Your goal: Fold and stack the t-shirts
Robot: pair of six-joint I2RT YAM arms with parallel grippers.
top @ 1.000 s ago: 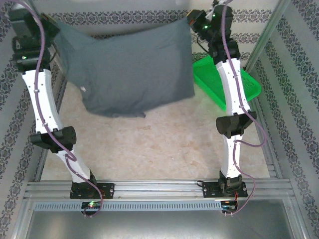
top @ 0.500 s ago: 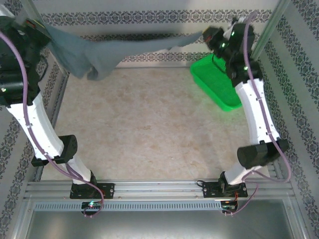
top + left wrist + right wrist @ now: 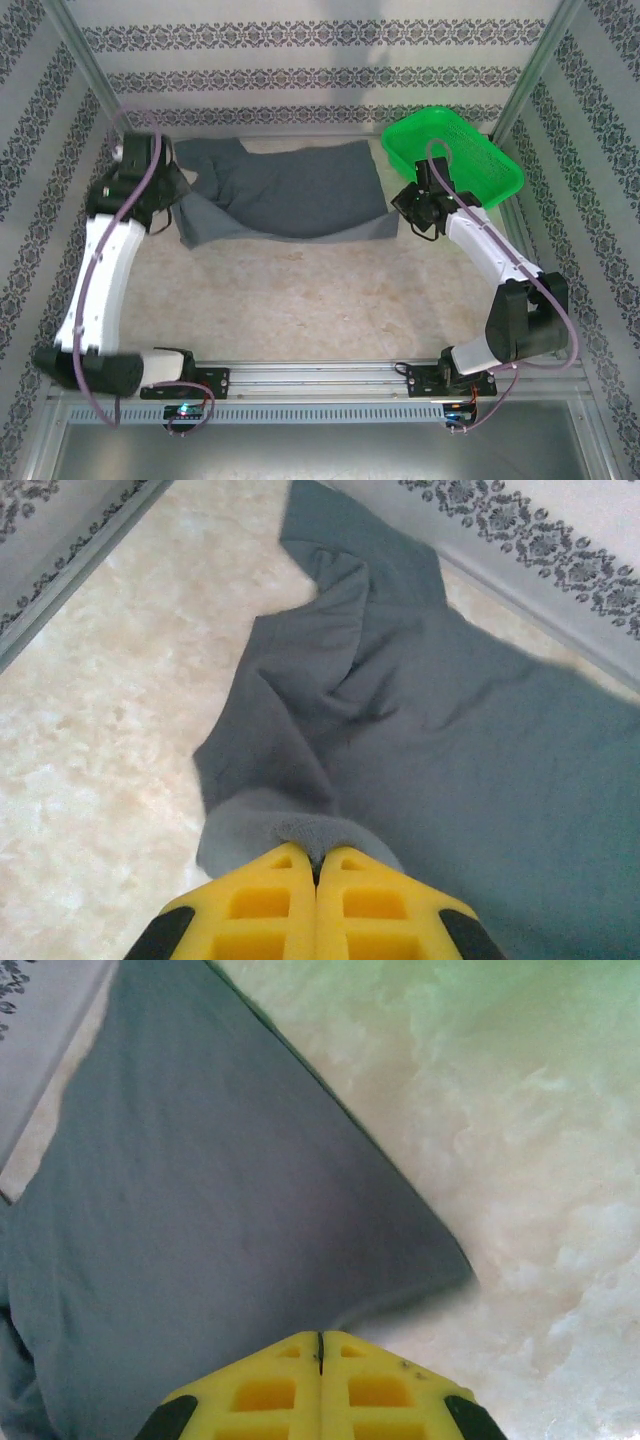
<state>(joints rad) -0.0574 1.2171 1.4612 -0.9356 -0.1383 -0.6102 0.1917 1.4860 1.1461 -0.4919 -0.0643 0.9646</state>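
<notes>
The dark slate-grey t-shirt (image 3: 290,190) lies spread across the back of the table, its left end bunched and folded over. My left gripper (image 3: 178,200) is at that left end, well above the table. In the left wrist view its yellow fingers (image 3: 270,900) are shut on a fold of the t-shirt (image 3: 450,750), pinched at the tips of the left gripper (image 3: 318,858). My right gripper (image 3: 398,205) is at the shirt's right edge. In the right wrist view the right gripper (image 3: 320,1338) is shut, and the edge of the t-shirt (image 3: 200,1210) runs into its tips.
A green basket (image 3: 455,150) stands at the back right, just behind the right gripper. Patterned walls and metal posts close in the table on three sides. Bare pale tabletop (image 3: 320,300) stretches from the shirt to the arm bases.
Both arms have come down from high at the back. The shirt, which hung stretched in the air between the grippers, now lies on the table.
</notes>
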